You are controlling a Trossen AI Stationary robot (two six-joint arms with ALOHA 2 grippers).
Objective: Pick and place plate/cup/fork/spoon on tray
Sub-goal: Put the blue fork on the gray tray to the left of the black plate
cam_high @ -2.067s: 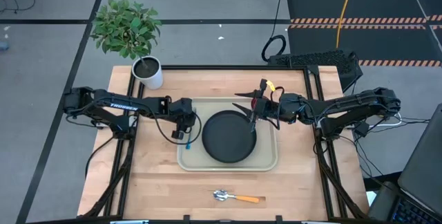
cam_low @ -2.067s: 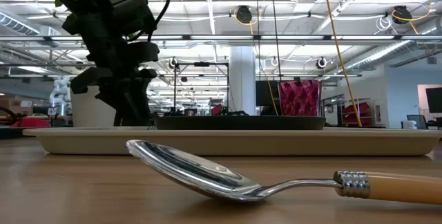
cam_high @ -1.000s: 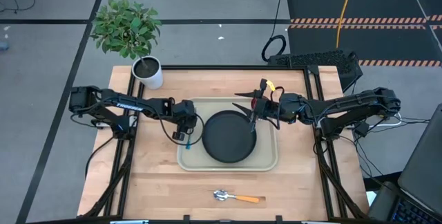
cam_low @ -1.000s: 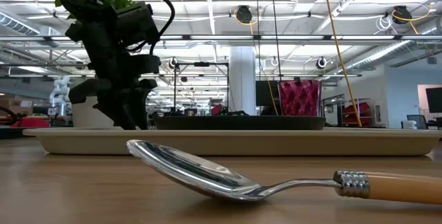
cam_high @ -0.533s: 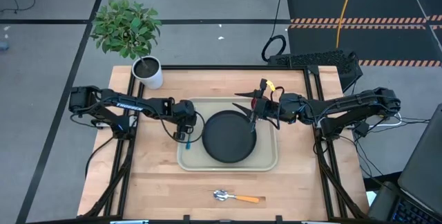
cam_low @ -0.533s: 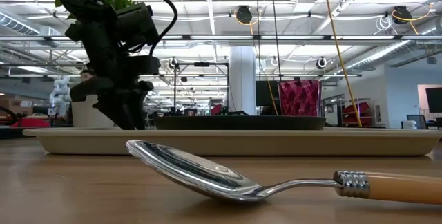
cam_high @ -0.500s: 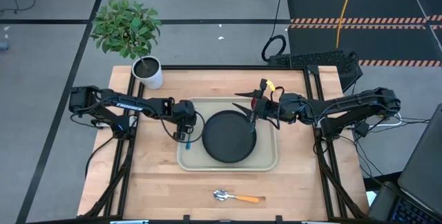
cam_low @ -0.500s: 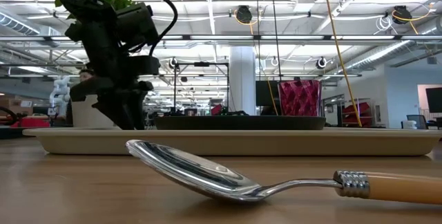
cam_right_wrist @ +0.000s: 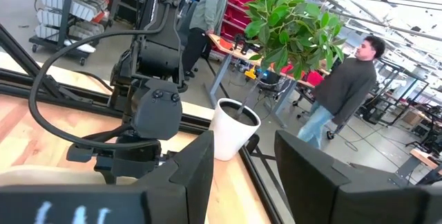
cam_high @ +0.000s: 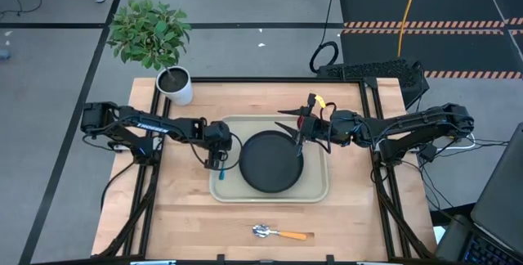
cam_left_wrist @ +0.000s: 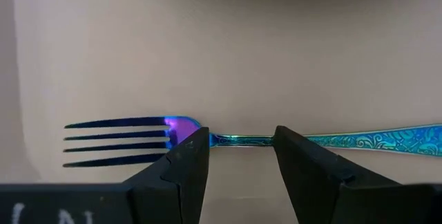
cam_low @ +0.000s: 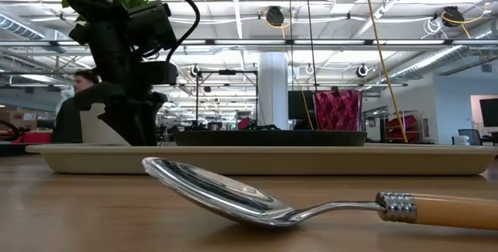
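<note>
**Fork lying on the tray's left strip**

The left gripper (cam_high: 219,160) hangs low over the beige tray (cam_high: 315,194), at about 9 o'clock of the black plate (cam_high: 270,161). In the left wrist view its fingers (cam_left_wrist: 186,160) straddle the neck of the fork (cam_left_wrist: 276,140), which lies flat on the tray floor; the fingers stand a little apart from the metal, open rather than pinching. The red cup (cam_low: 337,110) stands at the tray's far right corner, about 1 o'clock of the plate. The right gripper (cam_high: 299,126) waits there beside it, fingers parted on nothing. The spoon (cam_high: 278,233) lies on the wooden surface (cam_high: 188,216) at 6 o'clock of the tray, well apart from it.

To finish this step well, I judge the left arm should lift straight up, so neither finger drags the fork toward the plate's rim. The spoon would then want a grasp on its orange handle.
</note>
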